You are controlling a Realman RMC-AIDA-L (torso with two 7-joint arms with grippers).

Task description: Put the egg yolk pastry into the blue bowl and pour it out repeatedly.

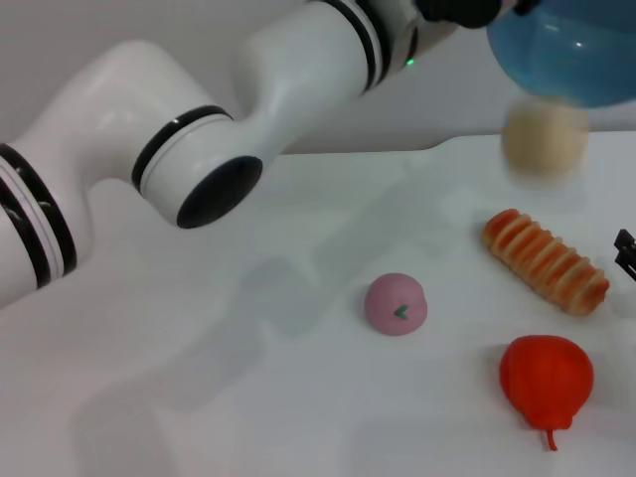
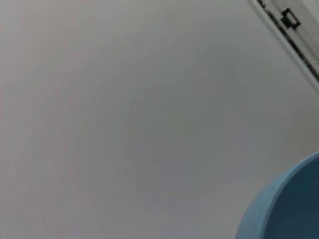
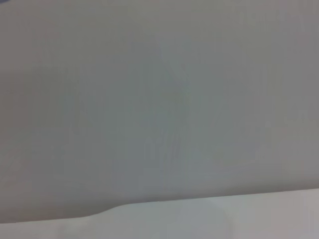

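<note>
The blue bowl (image 1: 566, 50) hangs tipped in the air at the top right of the head view, held at the end of my left arm, with my left gripper (image 1: 494, 12) at its rim. A curve of the blue bowl (image 2: 286, 209) also shows in the left wrist view. Just under the bowl the pale egg yolk pastry (image 1: 543, 139) appears blurred, above the far right of the table (image 1: 199, 378); I cannot tell if it touches the surface. Only a black tip of my right gripper (image 1: 625, 254) shows at the right edge.
A striped orange-and-cream bread (image 1: 545, 261) lies below the pastry. A pink bun with a green mark (image 1: 396, 303) sits mid-table, and a red pepper-like toy (image 1: 546, 382) lies at the front right. My left arm (image 1: 199, 159) spans the upper left.
</note>
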